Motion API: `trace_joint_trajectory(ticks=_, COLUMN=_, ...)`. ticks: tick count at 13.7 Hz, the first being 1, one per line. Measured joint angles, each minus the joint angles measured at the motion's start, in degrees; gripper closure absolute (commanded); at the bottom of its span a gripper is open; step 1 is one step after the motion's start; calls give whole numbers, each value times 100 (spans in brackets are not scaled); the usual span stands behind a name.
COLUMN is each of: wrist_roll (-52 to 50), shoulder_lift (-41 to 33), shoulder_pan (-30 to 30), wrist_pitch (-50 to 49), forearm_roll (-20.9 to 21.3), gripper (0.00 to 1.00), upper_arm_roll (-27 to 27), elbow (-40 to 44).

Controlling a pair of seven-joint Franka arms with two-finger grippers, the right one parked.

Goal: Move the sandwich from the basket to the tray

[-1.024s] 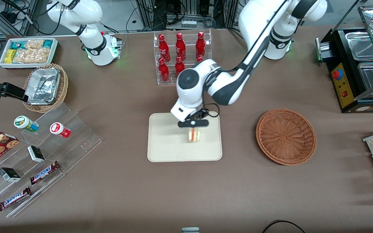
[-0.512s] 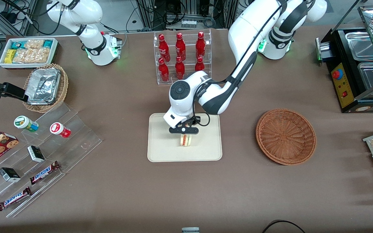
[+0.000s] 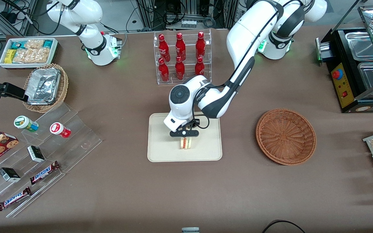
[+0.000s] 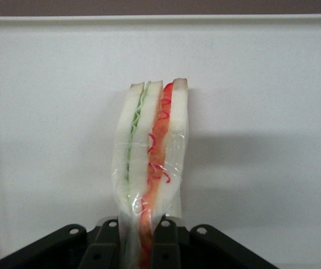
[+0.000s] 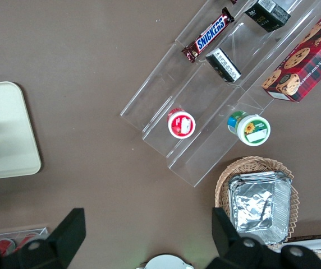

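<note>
The gripper [image 3: 185, 137] is hanging low over the middle of the tray [image 3: 160, 152], its fingers pinching the sandwich [image 3: 185, 142] by one end so that the wedge is standing on edge with its filling stripe facing the front camera. Compared with a second ago, the arm has been carrying the wedge sideways across the tray, from the part nearer the basket [image 3: 286, 136] toward the centre, and in the last half second it is barely shifting any more, only settling a little nearer the front camera and seemingly lower. In the left wrist view the sandwich [image 4: 150, 162] is showing wrapped in clear film, white bread with green and red layers, still clamped between the black fingers [image 4: 108, 238], and the cream tray [image 4: 273, 84] is filling the whole background with the wedge's shadow falling close beside it, which suggests the bottom is close to the surface; whether it is already touching I cannot tell. The basket is sitting empty, well apart toward the working arm's end of the table. So the transfer is looking nearly finished: what is remaining, by my reading, is letting go and lifting clear, and the upright wedge may tip flat once freed.
</note>
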Motion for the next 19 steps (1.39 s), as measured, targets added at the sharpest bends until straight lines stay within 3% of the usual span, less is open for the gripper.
trace_joint_trajectory(ticks=1, wrist_roll=-31, shoulder_lift=49, shoulder_pan=0, wrist_pitch=3, forearm_roll=0, gripper=23, upper_arm_roll=0, elbow=40)
trace_joint_trajectory(ticks=2, wrist_roll=-41, shoulder_lift=89, shoulder_pan=0, wrist_pitch=5, forearm_roll=0, gripper=0, upper_arm_roll=0, elbow=76)
trace_joint_trajectory(ticks=11, wrist_roll=-94, shoulder_lift=-229, shoulder_pan=55, wrist_pitch=-364, forearm_roll=-1, gripper=0, upper_arm_roll=4, elbow=392)
trace_joint_trajectory(ticks=15, wrist_roll=-127, shoulder_lift=-1286, shoulder_pan=499, wrist_pitch=-1623, forearm_roll=-33, gripper=0, upper_arm_roll=16, elbow=343)
trace_joint_trajectory(ticks=19, wrist_roll=401, shoulder_lift=-2674, shoulder_pan=1150, wrist_pitch=-2509, forearm_roll=-76, gripper=0, upper_arm_roll=20, elbow=-309)
